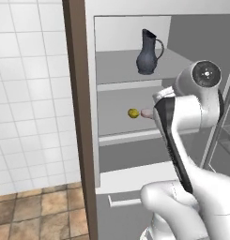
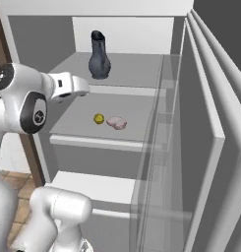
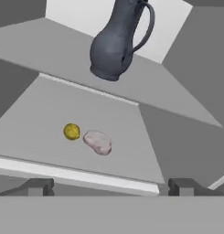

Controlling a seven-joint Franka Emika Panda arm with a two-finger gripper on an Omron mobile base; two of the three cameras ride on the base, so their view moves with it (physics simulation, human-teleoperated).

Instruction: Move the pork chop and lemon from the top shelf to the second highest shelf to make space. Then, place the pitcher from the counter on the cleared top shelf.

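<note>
On the second highest shelf (image 2: 73,120), reading left to right from the pitcher as my landmark: lemon (image 2: 98,118) sits below and about level w/ the pitcher, pork chop (image 2: 116,122) just beside the lemon on its right, a small gap between them, not touching. Pitcher (image 2: 99,56) itself stands upright on the top shelf (image 2: 136,64), towards the left half, handle turned towards the camera in the right base view.

So as I judge it, all three placements look done: meat and fruit one level under the pitcher, pitcher up top. Nothing left but backing out, as far as I can tell.

Gripper (image 3: 109,187) is outside the fridge, in front of the top shelf's edge, about level with the pitcher's base; jaws spread wide, nothing between them, nothing held.

Room: fridge wall to the left of the pitcher, open door w/ its bins off to the right. Plenty of bare shelf right of the pitcher. Shelf rims are the edges I'd mind; arm elbow sits near the door frame, below and left of the pitcher, so I'd pull straight back.
</note>
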